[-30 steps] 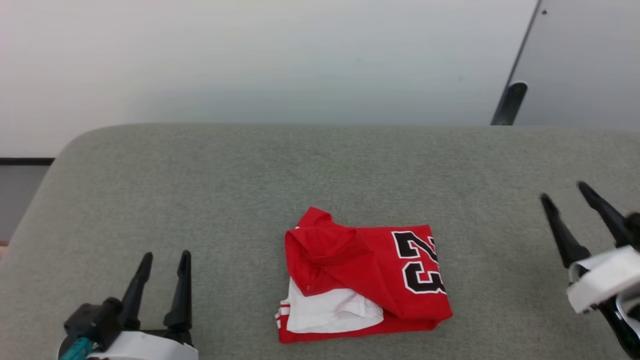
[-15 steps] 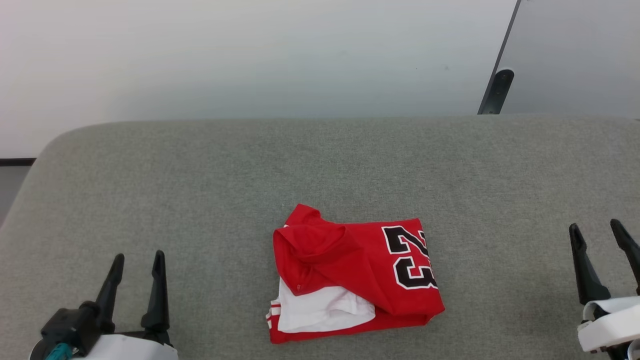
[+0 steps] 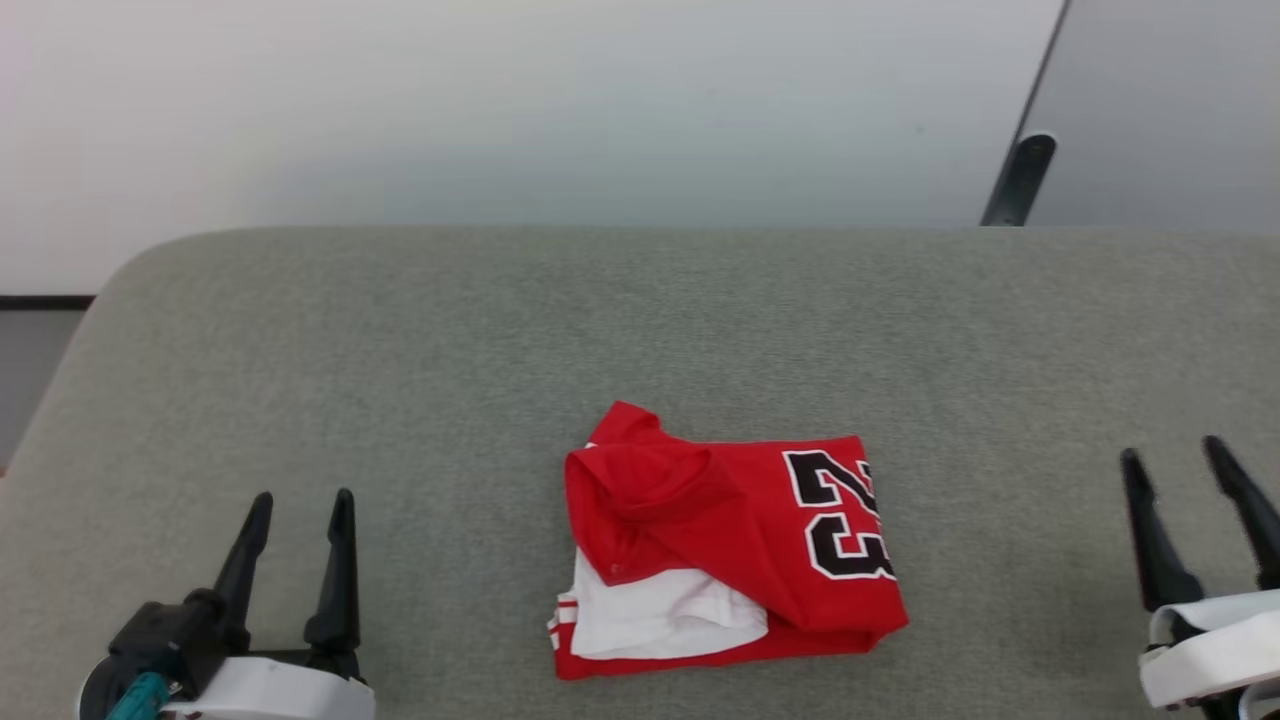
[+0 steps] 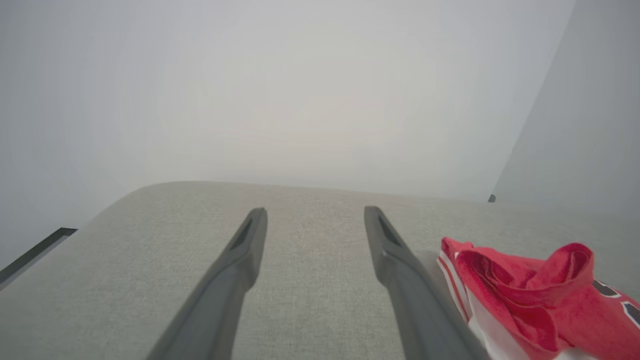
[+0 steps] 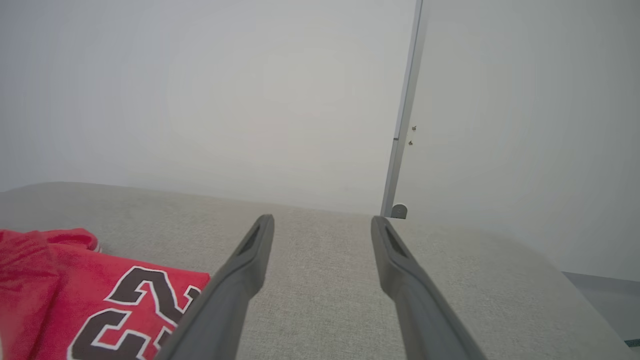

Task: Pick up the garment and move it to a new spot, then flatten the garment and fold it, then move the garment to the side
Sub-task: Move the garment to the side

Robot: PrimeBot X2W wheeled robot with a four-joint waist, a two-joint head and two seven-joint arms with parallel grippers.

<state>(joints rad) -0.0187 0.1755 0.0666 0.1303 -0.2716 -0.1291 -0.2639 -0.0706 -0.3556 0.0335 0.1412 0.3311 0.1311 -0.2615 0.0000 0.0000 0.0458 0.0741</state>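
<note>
on the grey cushion [image 3: 500,330], about midway across and toward the robot's side, the shirt [image 3: 740,560] lies folded into a rough square, its black 23 facing up on the right part and a white sleeve end showing at the near edge. well apart to its left the left gripper [image 3: 302,496] hangs with fingers spread, empty. the right gripper [image 3: 1172,448], well apart on the other side, is spread too, holding nothing.

Plain test room, prob. a lab. It has a grey padded top [image 3: 640,320] w/ a bare white wall [image 3: 500,100] far behind.
</note>
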